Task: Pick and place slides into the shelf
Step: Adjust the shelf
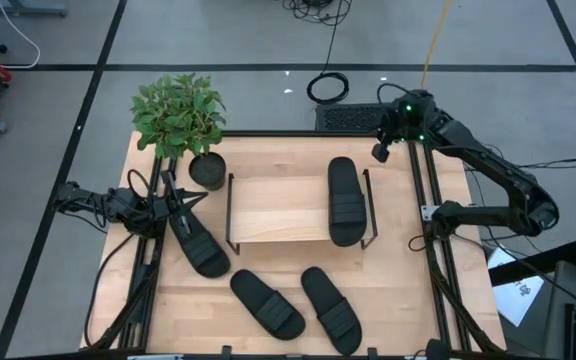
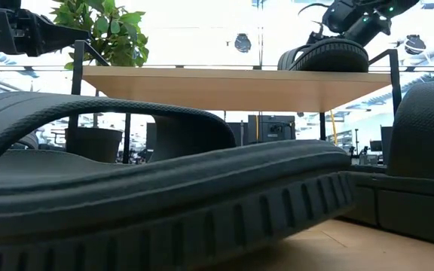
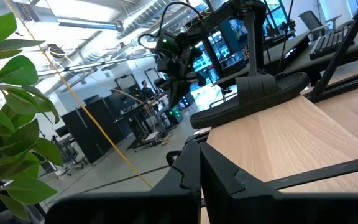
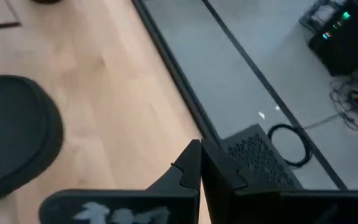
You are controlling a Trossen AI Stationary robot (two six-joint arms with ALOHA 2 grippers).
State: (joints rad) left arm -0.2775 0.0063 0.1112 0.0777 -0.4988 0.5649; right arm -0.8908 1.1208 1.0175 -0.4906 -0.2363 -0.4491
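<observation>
The low shelf (image 1: 278, 210), a light wooden top board on thin black wire side frames, stands in the middle of the larger wooden tabletop (image 1: 398, 290). One black rubbery slide sandal with a wide ribbed strap (image 1: 345, 199) lies lengthwise on the right end of that board, its toe end reaching the board's front edge. The other three matching slides are down on the tabletop — one (image 1: 199, 243) just left of the shelf, angled, beside the left gripper (image 1: 175, 205), and two (image 1: 267, 303) (image 1: 331, 309) side by side in front of the shelf, both tilted the same way. The left gripper hovers near the shelf's left frame, its fingers pressed together in the left wrist view and holding nothing. The right gripper (image 1: 380, 148) hangs over the table's far right corner, apart from the shelved slide, fingers likewise closed on nothing. A leafy green plant in a round black pot (image 1: 206, 168) stands at the far left — just behind the shelf's left corner.
</observation>
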